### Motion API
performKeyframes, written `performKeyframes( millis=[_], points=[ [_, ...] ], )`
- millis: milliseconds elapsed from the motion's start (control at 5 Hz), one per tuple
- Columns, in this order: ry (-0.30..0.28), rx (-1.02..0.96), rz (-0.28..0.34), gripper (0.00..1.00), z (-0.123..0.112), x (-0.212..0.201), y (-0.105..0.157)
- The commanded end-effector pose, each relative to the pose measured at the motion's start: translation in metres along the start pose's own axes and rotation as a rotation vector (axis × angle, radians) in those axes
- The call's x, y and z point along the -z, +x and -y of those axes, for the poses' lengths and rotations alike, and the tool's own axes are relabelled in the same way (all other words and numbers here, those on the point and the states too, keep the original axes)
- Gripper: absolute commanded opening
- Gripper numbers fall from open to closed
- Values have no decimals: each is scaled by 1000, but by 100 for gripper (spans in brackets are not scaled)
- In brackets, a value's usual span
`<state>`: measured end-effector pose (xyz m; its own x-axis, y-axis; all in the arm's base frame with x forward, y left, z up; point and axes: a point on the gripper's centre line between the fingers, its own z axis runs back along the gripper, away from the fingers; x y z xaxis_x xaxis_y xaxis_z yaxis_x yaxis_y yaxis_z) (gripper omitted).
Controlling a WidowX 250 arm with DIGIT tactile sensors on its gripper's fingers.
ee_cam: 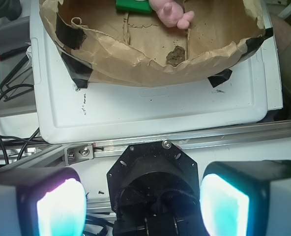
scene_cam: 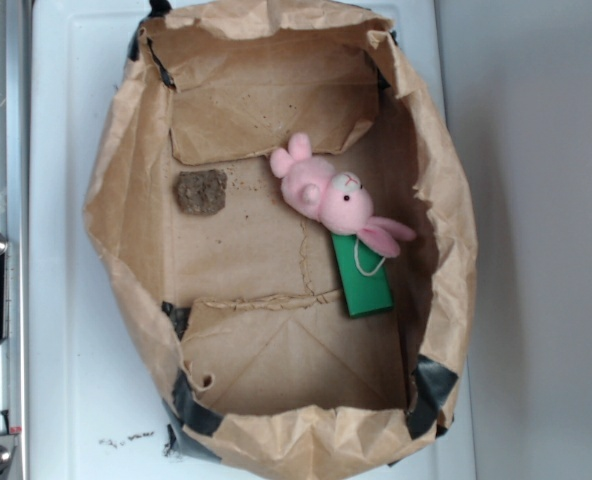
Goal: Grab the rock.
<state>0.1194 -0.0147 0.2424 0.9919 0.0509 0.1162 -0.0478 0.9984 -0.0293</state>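
Wrist and exterior views, open hand point(ee_cam: 143, 204), far from rock point(ee_cam: 175, 55)

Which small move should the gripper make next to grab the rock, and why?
Probably advance over the near rim of the paper bag toward the rock. The gripper is open and sits outside the bag, above the metal rail, while the rock lies on the bag floor, apart from the pink bunny.

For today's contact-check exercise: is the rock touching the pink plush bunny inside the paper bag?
Apart. The exterior view shows bare brown paper between the rock and the pink plush bunny.
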Motion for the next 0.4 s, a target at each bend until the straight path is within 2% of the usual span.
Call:
performKeyframes(
  millis=[0,200],
  points=[
    [0,0,0,100,0,0,0],
    [-41,6,17,100,-11,3,51]
  ],
)
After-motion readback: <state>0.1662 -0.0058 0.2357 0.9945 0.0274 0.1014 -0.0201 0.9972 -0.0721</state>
